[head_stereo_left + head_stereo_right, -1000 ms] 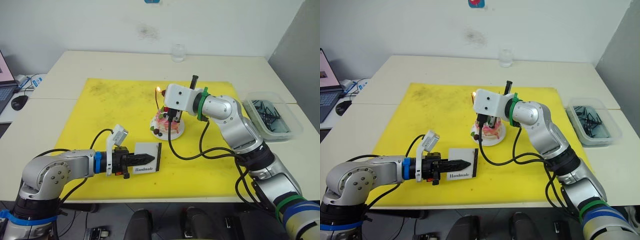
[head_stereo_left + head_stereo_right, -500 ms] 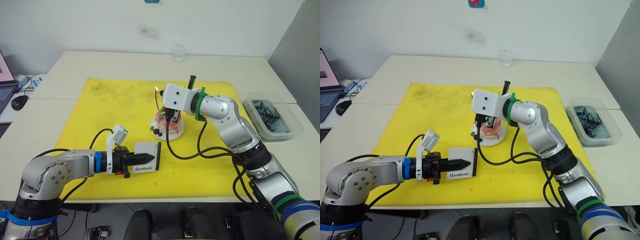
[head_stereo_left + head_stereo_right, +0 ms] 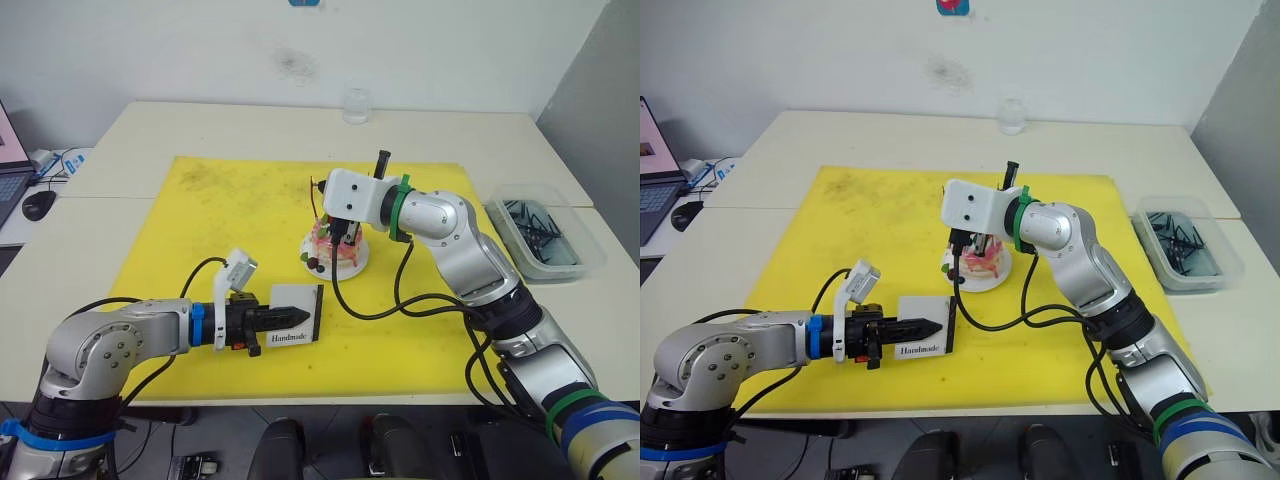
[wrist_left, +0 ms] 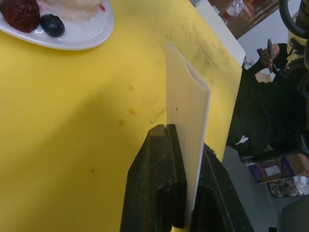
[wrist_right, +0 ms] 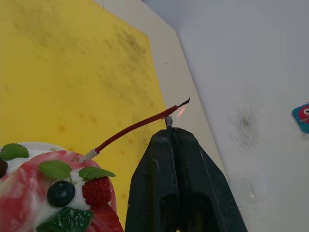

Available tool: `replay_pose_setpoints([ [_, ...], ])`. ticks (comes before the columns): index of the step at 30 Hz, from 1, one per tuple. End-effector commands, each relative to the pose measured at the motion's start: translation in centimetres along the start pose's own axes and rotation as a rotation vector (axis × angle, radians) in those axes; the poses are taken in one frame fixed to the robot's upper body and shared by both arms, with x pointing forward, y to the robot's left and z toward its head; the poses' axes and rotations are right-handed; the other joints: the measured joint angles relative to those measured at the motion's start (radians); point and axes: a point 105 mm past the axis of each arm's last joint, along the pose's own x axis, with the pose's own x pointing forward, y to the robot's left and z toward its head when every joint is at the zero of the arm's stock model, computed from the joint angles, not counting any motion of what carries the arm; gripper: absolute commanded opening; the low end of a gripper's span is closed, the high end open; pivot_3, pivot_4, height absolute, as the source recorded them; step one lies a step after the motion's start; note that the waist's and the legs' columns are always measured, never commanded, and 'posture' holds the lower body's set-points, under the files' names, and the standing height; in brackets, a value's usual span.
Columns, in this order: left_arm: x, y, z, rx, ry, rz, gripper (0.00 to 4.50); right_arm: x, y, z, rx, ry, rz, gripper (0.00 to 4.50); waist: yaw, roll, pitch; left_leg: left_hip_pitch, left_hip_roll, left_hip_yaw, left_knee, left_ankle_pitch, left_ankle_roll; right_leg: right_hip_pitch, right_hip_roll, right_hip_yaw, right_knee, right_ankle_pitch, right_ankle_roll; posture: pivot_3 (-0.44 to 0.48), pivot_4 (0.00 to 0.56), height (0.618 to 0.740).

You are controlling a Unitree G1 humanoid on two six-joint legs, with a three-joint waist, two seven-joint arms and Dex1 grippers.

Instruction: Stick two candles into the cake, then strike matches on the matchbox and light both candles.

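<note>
The pink-and-white cake [image 3: 335, 252] sits on its white plate on the yellow mat [image 3: 220, 200]. A thin reddish candle [image 5: 130, 129] rises from it, leaning, with a dark tip. My right gripper [image 5: 169, 131] hovers over the cake, shut on a short match stub. The stub carries a small flame [image 5: 181, 112] right beside the candle's tip. In front and to the left of the cake, my left gripper [image 3: 298, 317] is shut on the white "Handmade" matchbox [image 3: 298, 297]. It holds the box on edge on the mat, black strip toward the cake.
A clear plastic bin [image 3: 543, 232] with several dark sticks stands on the table at the right. A glass [image 3: 356, 104] is at the back edge. A laptop and a mouse [image 3: 38, 204] lie far left. Black cables hang from the right arm over the mat.
My right gripper has shifted slightly left over the cake, toward the candle. The bright flame seen at the candle's top a second ago looks smaller now. The left gripper and matchbox have not moved.
</note>
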Motion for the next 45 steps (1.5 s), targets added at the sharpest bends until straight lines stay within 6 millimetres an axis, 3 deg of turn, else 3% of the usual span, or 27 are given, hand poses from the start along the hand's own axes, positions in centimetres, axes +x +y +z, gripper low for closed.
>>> replay_pose_setpoints([
  [1, 0.0, -0.7, 0.8, 0.046, -0.012, -0.018, 0.0, -0.5, -1.0, 1.2, -0.027, -0.038, -0.035, 0.03, 0.0, 0.0, 0.0, 0.0, 0.0, 0.0, 0.0, 0.0, 0.0, 0.0, 0.0, 0.0, 0.0, 0.0, 0.0, 0.0, 0.15, 0.74],
  [18, 0.1, -0.6, 0.8, 0.048, -0.007, -0.019, 0.0, -0.8, -1.3, 1.6, -0.023, -0.043, -0.045, 0.03, 0.0, 0.0, 0.0, 0.0, 0.0, 0.0, 0.0, 0.0, 0.0, 0.0, 0.0, 0.0, 0.0, 0.0, 0.0, 0.0, 0.15, 0.74],
  [33, 0.2, -0.5, 0.7, 0.051, -0.002, -0.024, 0.0, -1.7, -2.8, 2.1, 0.0, -0.05, -0.116, 0.03, 0.0, 0.0, 0.0, 0.0, 0.0, 0.0, 0.0, 0.0, 0.0, 0.0, 0.0, 0.0, 0.0, 0.0, 0.0, 0.0, 0.15, 0.74],
  [40, 0.4, -0.5, 0.7, 0.054, 0.0, -0.029, 0.0, -2.9, -6.0, 3.0, 0.043, -0.082, -0.234, 0.03, 0.0, 0.0, 0.0, 0.0, 0.0, 0.0, 0.0, 0.0, 0.0, 0.0, 0.0, 0.0, 0.0, 0.0, 0.0, 0.0, 0.15, 0.74],
  [45, 0.5, -0.6, 0.7, 0.052, -0.002, -0.035, 0.0, -5.6, -9.5, 2.5, 0.09, -0.069, -0.352, 0.03, 0.001, 0.0, 0.0, 0.0, 0.0, 0.0, 0.0, 0.0, 0.0, -0.001, 0.0, 0.0, 0.0, 0.0, 0.0, 0.0, 0.15, 0.74],
])
